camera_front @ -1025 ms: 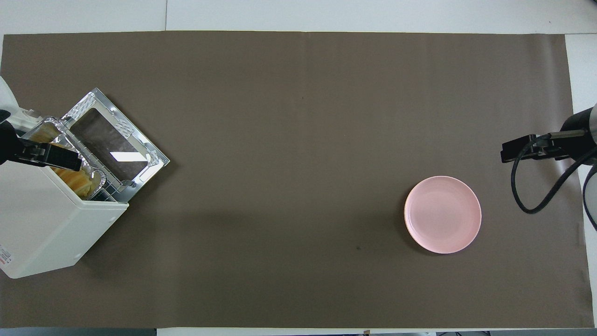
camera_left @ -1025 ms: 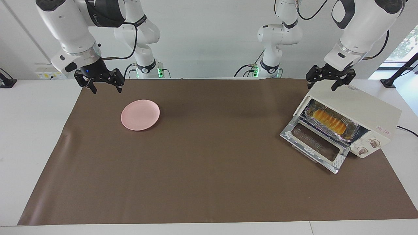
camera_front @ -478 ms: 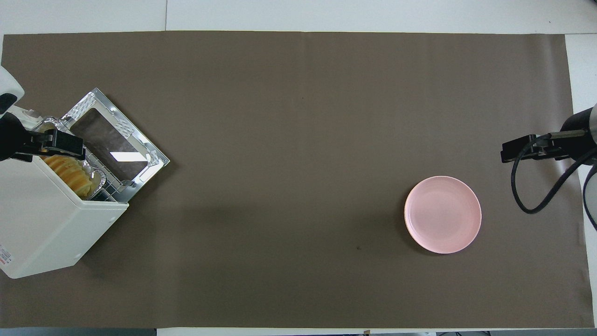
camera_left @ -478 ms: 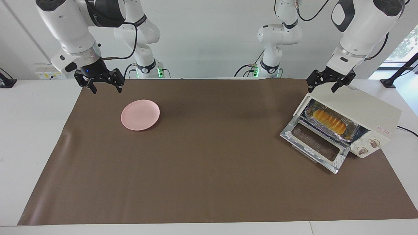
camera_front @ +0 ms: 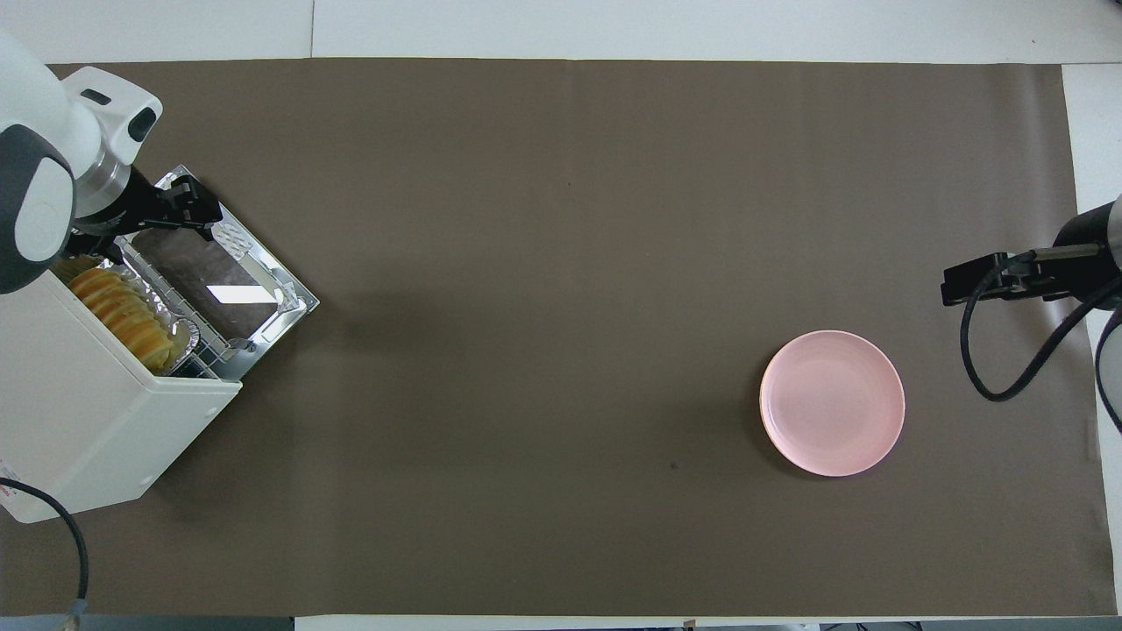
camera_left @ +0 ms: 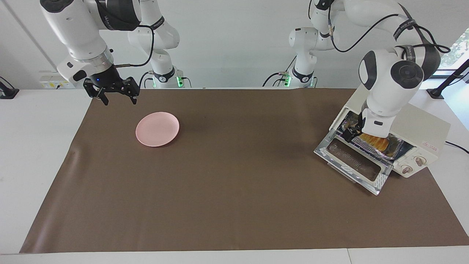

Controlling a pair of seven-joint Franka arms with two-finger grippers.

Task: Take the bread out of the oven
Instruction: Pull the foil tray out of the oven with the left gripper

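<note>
**Left gripper at the oven mouth, bread on its rack inside**

Read across the facing view, with the oven as landmark.

- Right gripper (camera_left: 115, 96): one, up in the air over the brown mat's (camera_left: 234, 176) corner at the right arm's end of the bench, well apart from the oven. Fingers spread, holding nothing. This arm waits.
- Pink plate (camera_left: 157, 129): one, flat on the mat, bare, well apart from the oven toward the right arm's end, and near the right gripper.
- Open mat between plate and oven; nothing stands on that stretch.
- Oven (camera_left: 414, 124): one, cream-white, at the left arm's end of the bench, set at an angle. Its glass door (camera_left: 353, 161) is dropped open and lies flat in front of it. Two knobs (camera_left: 412, 165) on the front.
- Left gripper (camera_left: 352, 132): one, low at the oven's opening, over the hinge edge of the door, at the end of the foil tray (camera_left: 392, 145) nearer the robots. Its fingers are spread wide open.
- Bread (camera_left: 373, 140): one golden ridged loaf, lying in the foil tray on the wire rack inside the oven. The left arm's wrist hides the end of the loaf by the gripper; whether the gripper touches loaf or tray cannot be told.
- Obstructions: the open door lies directly in front of the bread; the tray's raised foil rim surrounds it.
</note>
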